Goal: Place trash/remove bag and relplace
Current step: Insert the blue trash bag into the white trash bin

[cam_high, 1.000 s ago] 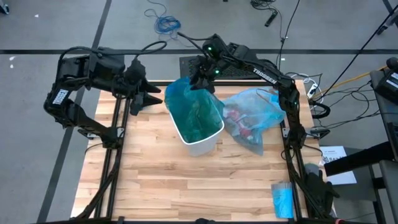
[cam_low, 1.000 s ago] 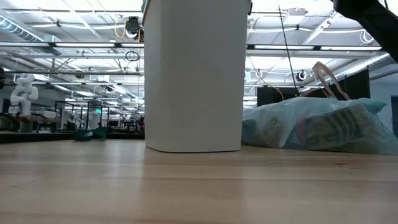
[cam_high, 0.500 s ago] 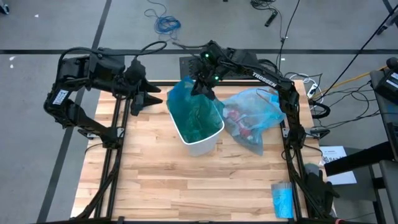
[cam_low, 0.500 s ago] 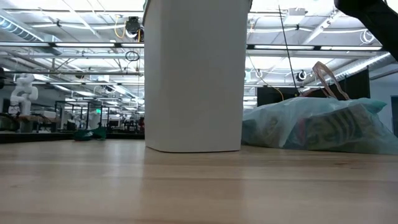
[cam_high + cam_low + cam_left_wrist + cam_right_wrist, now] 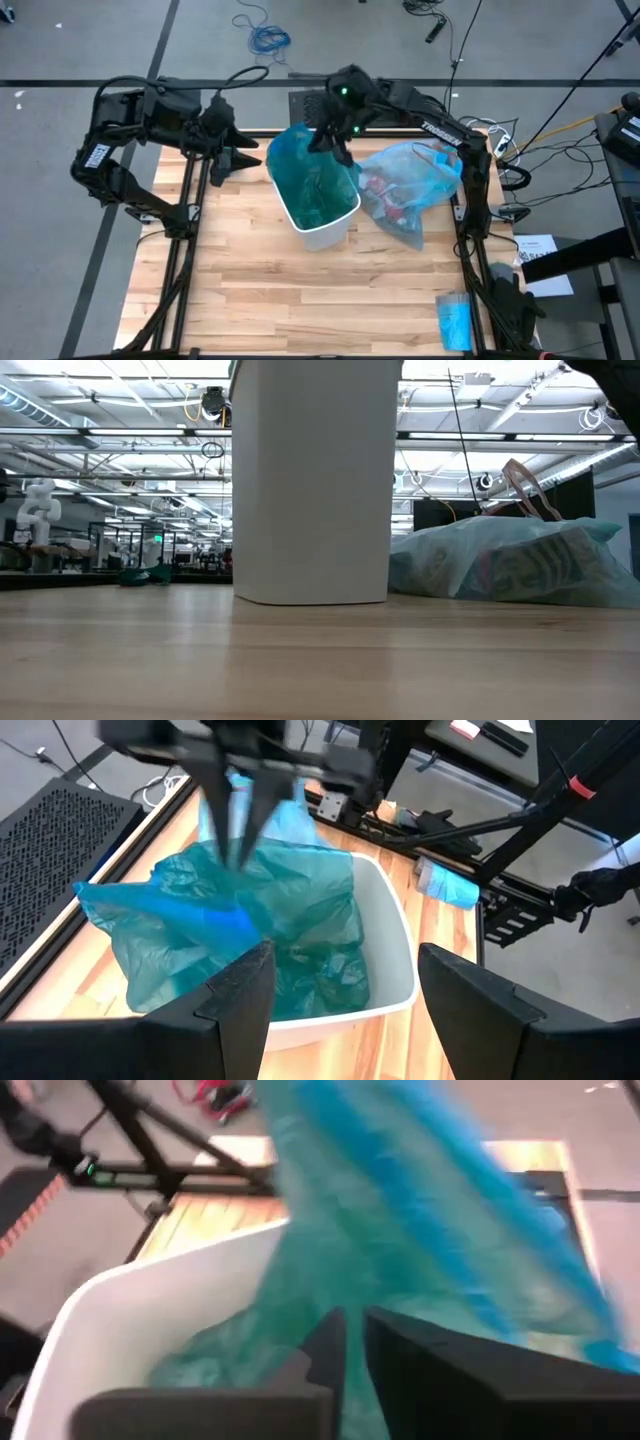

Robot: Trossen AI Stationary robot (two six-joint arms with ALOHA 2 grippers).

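A wooden table (image 5: 300, 290) carries the scene, its back half crowded and its front left bare. At its middle stands a white bin (image 5: 325, 232), its mouth filled by a fresh teal-green bag (image 5: 315, 185) that spills over the far rim, apparently being worked into place as the new lining. Just to the bin's right lies the pale blue bag (image 5: 415, 185), slumped and bulging with the trash (image 5: 385, 195), red and brown shapes showing through the thin plastic; it seems to have been set aside there so the bin could be relined.

The right gripper (image 5: 332, 140) hangs over the bin's far rim, its fingers (image 5: 325, 1345) nearly closed with nothing between them. The left gripper (image 5: 248, 157) waits just left of the bin, fingers (image 5: 240, 995) spread and holding nothing, pointed at the bin as if ready to catch the near edge. A small blue packet (image 5: 455, 320) rests at the table's front right corner.
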